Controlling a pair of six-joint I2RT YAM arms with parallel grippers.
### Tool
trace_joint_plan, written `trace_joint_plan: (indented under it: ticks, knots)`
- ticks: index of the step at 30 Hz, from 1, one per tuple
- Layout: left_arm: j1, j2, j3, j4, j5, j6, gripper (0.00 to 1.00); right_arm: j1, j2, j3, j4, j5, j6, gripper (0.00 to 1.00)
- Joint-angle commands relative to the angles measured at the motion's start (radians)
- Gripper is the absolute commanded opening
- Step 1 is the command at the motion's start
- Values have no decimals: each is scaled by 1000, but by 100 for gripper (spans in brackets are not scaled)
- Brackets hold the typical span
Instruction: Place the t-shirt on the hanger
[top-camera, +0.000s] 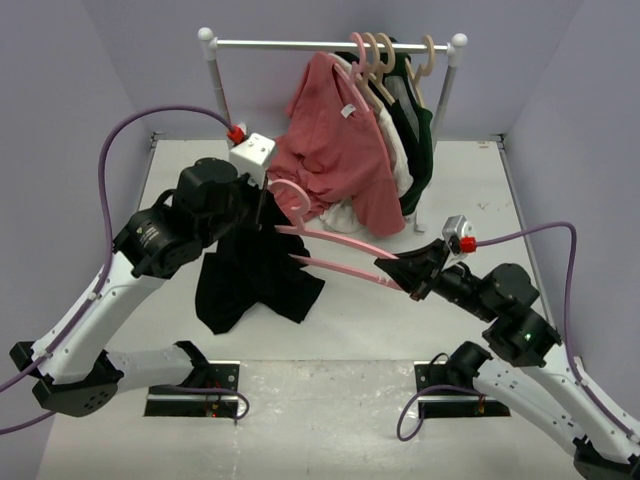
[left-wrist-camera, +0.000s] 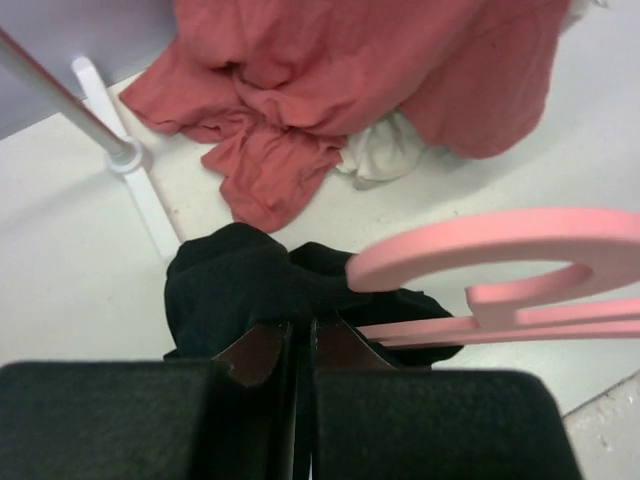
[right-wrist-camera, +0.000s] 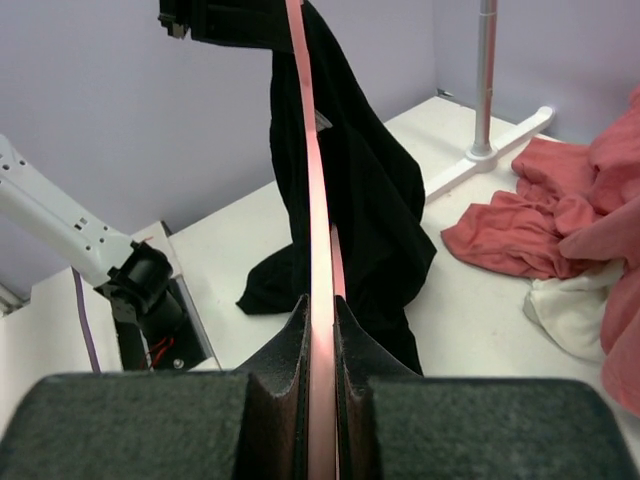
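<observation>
- Left gripper (left-wrist-camera: 300, 352): jaws pressed nearly together, pinching a bunched fold of the plain black soft cloth t-shirt (left-wrist-camera: 240, 285) (only a thin slit shows between the fingers).
- Right gripper (right-wrist-camera: 318, 325): jaws closed tight on one end of the slim bright pink plastic hanger (right-wrist-camera: 309, 200), which is seen edge-on running straight out from them.
- Writing: a small white tag (top-camera: 348, 111) sits on the salmon-red shirt (top-camera: 335, 150); it is too small to read.
- The t-shirt hangs from the left gripper (top-camera: 262, 207) in a loose column, and its lower part lies crumpled on the white table (top-camera: 470, 190) in front of the left arm.
- The hanger (top-camera: 335, 243) is held clear of the table between the two grippers, its curved hook up beside the left gripper and its far end in the right gripper (top-camera: 405, 277). Its near end meets the black cloth (whether it is inside the shirt cannot be told).
- Behind, the salmon-red shirt and a dark green garment (top-camera: 420, 140) hang on pink and beige hangers (top-camera: 380, 55) from a white rail (top-camera: 300, 44).
</observation>
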Motion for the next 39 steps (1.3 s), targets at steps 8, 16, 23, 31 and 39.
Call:
trace_joint_plan:
  ticks: [8, 16, 23, 31, 39]
  knots:
    - [5, -26, -84, 97, 213, 68, 0, -9, -27, -94, 430, 54, 95, 0]
    - [5, -48, -133, 135, 358, 104, 0, -14, 50, -173, 614, -83, 105, 0]
    - [5, -39, -55, 108, 472, 135, 0, -36, 56, -256, 752, -197, 127, 0]
    - [2, -24, -59, 111, 604, 191, 0, -41, 35, -340, 787, 158, 225, 0]
    - [2, 8, -42, 136, 346, 147, 24, -41, -93, -400, 778, 189, 210, 0]
